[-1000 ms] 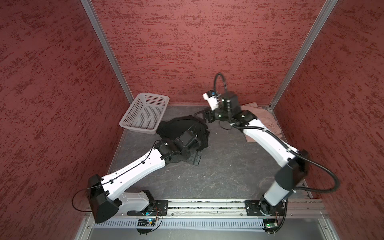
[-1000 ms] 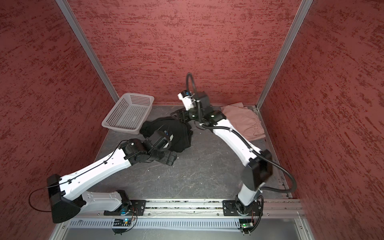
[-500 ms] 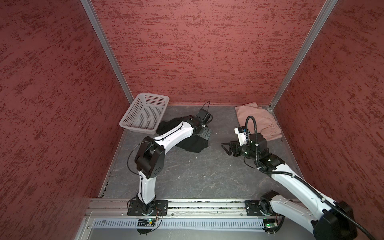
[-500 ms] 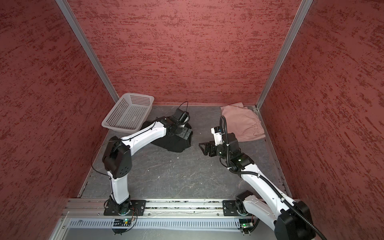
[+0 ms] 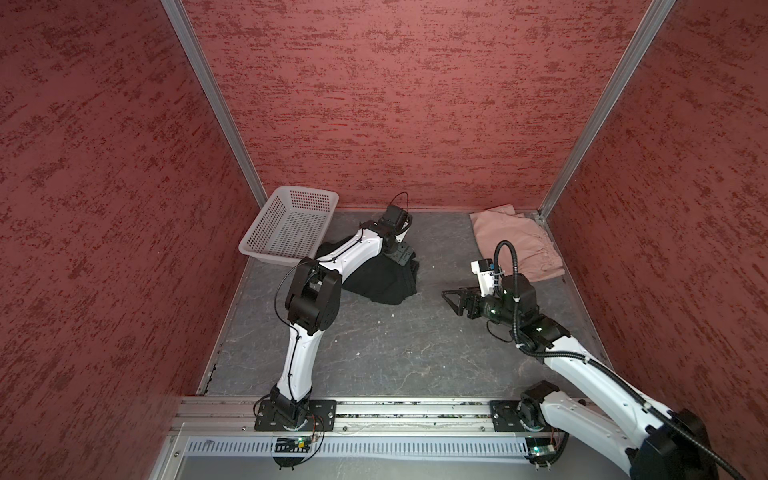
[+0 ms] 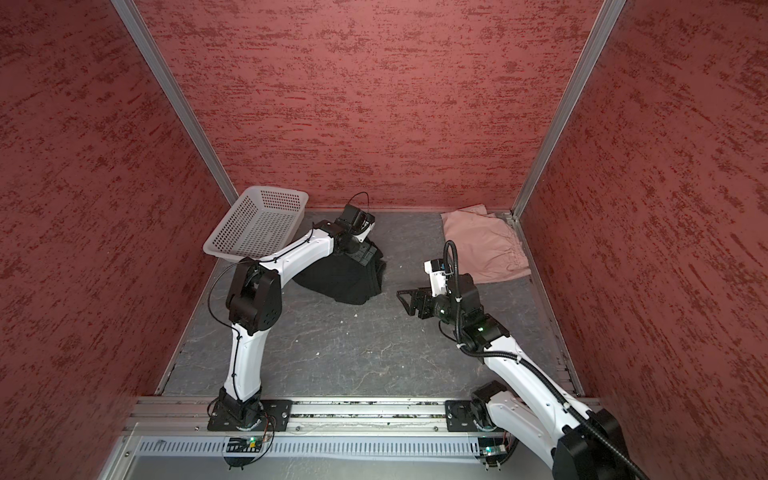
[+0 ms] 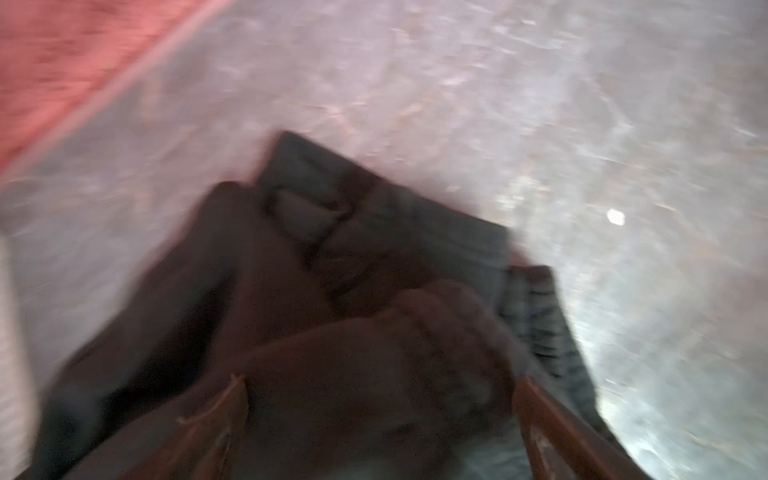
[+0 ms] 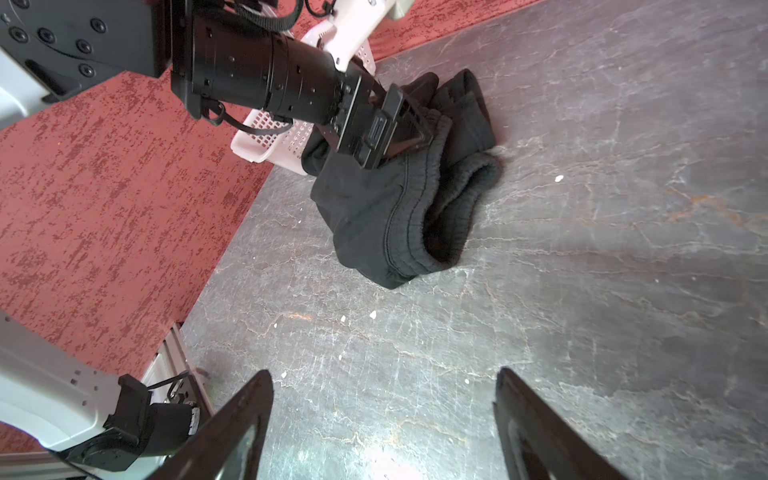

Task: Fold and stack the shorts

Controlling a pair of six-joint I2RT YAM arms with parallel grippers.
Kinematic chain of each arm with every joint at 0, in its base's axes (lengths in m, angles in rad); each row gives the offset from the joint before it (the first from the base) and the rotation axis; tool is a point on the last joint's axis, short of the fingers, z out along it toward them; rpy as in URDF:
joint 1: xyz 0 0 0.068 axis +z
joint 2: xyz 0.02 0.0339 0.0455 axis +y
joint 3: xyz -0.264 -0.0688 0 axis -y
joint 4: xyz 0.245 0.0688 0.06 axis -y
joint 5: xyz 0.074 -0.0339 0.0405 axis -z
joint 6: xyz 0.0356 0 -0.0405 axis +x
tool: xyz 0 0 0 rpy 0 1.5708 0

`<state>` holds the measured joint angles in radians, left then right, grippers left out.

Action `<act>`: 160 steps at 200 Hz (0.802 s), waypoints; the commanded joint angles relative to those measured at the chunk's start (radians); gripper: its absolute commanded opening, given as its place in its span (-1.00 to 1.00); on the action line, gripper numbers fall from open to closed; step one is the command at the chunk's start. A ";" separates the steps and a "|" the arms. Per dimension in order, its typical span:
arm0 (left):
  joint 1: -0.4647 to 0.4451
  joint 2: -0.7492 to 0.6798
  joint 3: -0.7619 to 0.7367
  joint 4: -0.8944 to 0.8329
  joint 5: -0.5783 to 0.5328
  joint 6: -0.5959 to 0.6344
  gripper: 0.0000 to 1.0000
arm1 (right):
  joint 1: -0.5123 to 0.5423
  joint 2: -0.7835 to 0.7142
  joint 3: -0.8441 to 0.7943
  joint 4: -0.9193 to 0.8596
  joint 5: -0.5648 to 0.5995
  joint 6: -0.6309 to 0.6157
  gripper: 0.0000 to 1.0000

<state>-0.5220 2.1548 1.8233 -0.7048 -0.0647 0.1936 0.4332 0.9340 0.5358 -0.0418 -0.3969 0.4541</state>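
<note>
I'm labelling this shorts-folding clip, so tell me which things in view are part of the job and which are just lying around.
Part of the job:
- black shorts, crumpled by the basket
- pink shorts, lying in the far right corner

Just lying about:
- white basket, nothing in it
- scattered white specks

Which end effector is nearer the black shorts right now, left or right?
Left. The left end effector is down on the black shorts, jaws wide over the fabric. The right end effector hovers open over bare table, apart from them.
</note>
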 commanded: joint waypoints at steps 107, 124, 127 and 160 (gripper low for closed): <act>0.109 -0.047 -0.042 -0.033 0.406 0.006 -1.00 | -0.001 0.186 -0.042 0.105 0.047 0.042 0.69; 0.109 -0.133 -0.078 -0.028 0.391 0.003 -1.00 | -0.001 0.226 -0.047 0.140 0.044 0.038 0.68; 0.111 -0.153 -0.087 -0.027 0.387 0.002 -1.00 | -0.001 0.236 -0.047 0.151 0.043 0.037 0.69; 0.114 -0.410 -0.209 -0.040 0.271 -0.056 -1.00 | -0.001 0.425 -0.001 0.285 0.022 0.015 0.52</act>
<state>-0.4049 1.9514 1.6650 -0.7368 0.2615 0.1867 0.4332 1.2530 0.4927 0.1101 -0.3637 0.4931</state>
